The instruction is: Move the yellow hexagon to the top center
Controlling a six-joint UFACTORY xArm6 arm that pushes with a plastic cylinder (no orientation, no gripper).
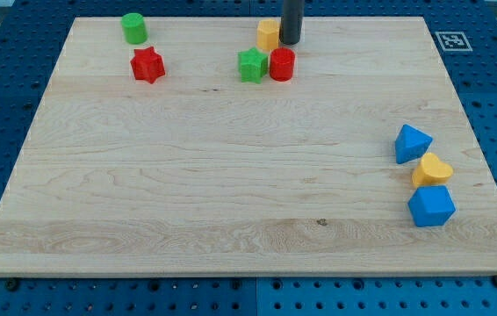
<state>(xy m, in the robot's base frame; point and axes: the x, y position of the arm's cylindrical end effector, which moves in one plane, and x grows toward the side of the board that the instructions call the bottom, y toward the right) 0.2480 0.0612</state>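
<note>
Our tool is a plain dark rod with no jaws to open, so it is holding nothing; my tip (pixel 290 41) is pressing against the right side of the yellow hexagon (pixel 268 35), which is sitting at the counter's (pixel 231 175) top center. We are counting eight blocks: one red cylinder (pixel 282 65) and one green star (pixel 251 66) just below, one red star (pixel 147 65) and one green cylinder (pixel 133 28) toward the view's left, and two blue blocks (pixel 412 143) (pixel 430 206) flanking one yellow heart (pixel 431 169) at the right.
</note>
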